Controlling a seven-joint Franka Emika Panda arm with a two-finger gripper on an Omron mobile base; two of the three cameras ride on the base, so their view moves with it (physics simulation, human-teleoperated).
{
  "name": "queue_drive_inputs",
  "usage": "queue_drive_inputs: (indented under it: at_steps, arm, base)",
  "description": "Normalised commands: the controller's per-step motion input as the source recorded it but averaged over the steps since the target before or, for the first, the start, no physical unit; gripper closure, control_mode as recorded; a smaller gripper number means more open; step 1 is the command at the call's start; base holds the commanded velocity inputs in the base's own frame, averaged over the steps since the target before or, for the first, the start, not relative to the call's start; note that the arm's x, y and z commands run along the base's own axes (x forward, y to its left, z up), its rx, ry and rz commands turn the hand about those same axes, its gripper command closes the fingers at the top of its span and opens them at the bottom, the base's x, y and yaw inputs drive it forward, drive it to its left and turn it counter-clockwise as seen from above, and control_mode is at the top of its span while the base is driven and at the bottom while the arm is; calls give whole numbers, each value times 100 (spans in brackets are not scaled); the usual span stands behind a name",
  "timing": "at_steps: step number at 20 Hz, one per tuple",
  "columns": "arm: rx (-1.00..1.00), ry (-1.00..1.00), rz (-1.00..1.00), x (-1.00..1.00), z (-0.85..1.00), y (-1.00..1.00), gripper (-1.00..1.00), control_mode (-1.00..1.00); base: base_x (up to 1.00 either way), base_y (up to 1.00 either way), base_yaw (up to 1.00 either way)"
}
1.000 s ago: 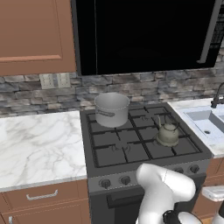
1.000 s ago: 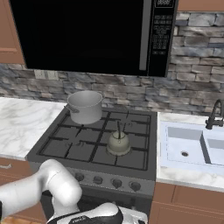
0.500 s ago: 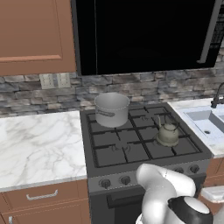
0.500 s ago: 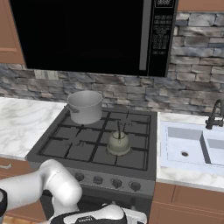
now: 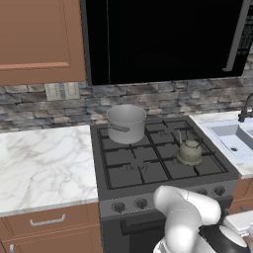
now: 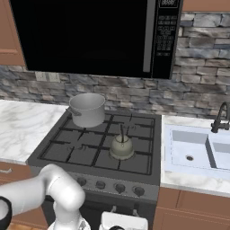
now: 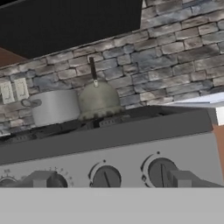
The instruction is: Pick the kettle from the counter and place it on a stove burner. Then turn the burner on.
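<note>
The grey-green kettle (image 5: 189, 151) (image 6: 121, 146) (image 7: 98, 99) stands upright on the front right stove burner (image 5: 201, 166) (image 6: 134, 162) of the black cooktop, its wire handle raised. The white marble counter (image 5: 44, 163) (image 6: 22, 128) lies left of the stove. My gripper (image 7: 111, 181) hangs low in front of the stove's front panel, facing the row of knobs (image 7: 106, 177), open, with nothing between its fingertips (image 7: 40, 179). The kettle sits above and behind the panel, apart from the gripper.
A larger steel pot (image 5: 126, 123) (image 6: 87, 109) (image 7: 53, 107) occupies the back left burner. A sink (image 5: 232, 138) (image 6: 197, 150) with a dark faucet lies right of the stove. A black microwave (image 6: 90, 36) hangs above, and drawers (image 5: 47, 222) sit under the counter.
The arm's lower joints have shifted slightly near the bottom of the base views. The kettle and pot have not moved, and the gripper stays open.
</note>
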Motion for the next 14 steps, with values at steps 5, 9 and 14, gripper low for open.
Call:
queue_drive_inputs:
  at_steps: [5,9,14]
  arm:
    - [-1,-8,0,0,-3,0,-100,-100]
    - [0,0,0,0,0,0,-100,-100]
    - [0,0,-1,0,0,-3,-100,-100]
  base:
    - [0,0,0]
    - [0,0,0]
    - [0,0,0]
